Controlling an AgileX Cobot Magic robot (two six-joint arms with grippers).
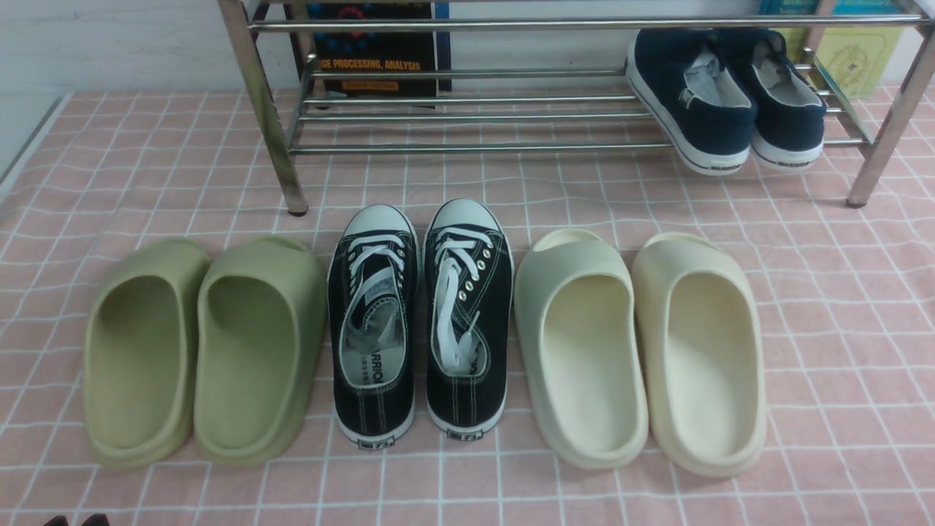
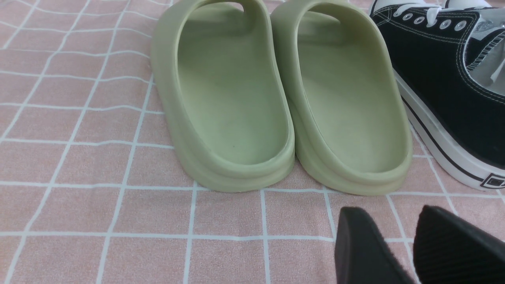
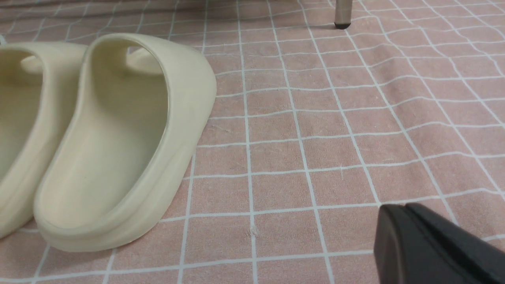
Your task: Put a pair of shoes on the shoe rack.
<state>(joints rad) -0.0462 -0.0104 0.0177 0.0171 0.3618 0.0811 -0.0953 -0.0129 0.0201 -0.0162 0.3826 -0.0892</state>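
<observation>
Navy shoes [image 1: 727, 95] racked on the shoe rack [image 1: 467, 109] at one o'clock, job seemingly done; left gripper [image 2: 410, 240] parted and empty, right gripper [image 3: 430, 244] shut and empty.

Green slides [image 2: 284, 98] beside black sneaker [image 2: 446, 86]

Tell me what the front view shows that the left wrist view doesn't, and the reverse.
Only the front view shows the navy shoes sitting on the shoe rack, plus the cream slippers and a book behind the rack. Only the left wrist view shows the left gripper up close, slightly parted and holding nothing. Both show the green slippers and the black sneakers on the pink checked cloth.
</observation>
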